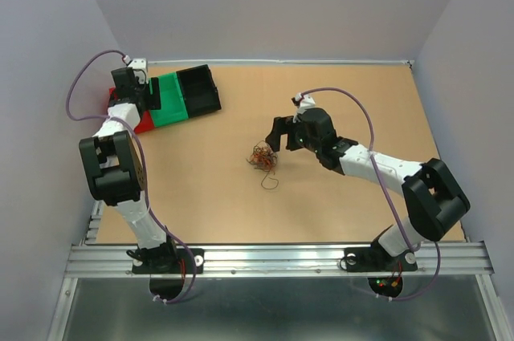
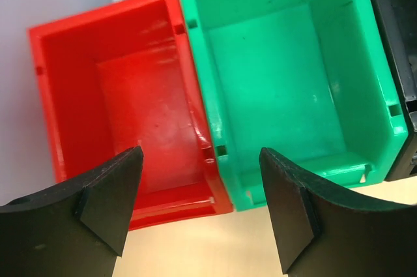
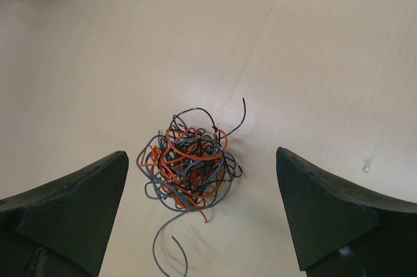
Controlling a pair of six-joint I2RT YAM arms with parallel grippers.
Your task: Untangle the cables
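I'm watching the right gripper hovering low over the wooden table, its two fingers standing wide apart. In its wrist view the cables are lying on the table between the fingers, touching neither. They are sitting in a small knot of orange, dark grey and black wire, with one grey strand curling out toward the camera. From above, the knot is resting near the middle of the table, just left of that gripper.

The left gripper is hanging over the far left corner, its fingers also spread apart and gripping nothing. Below it, a red bin and a green bin are sitting side by side, walls touching. A black bin is sitting just beside the green one.
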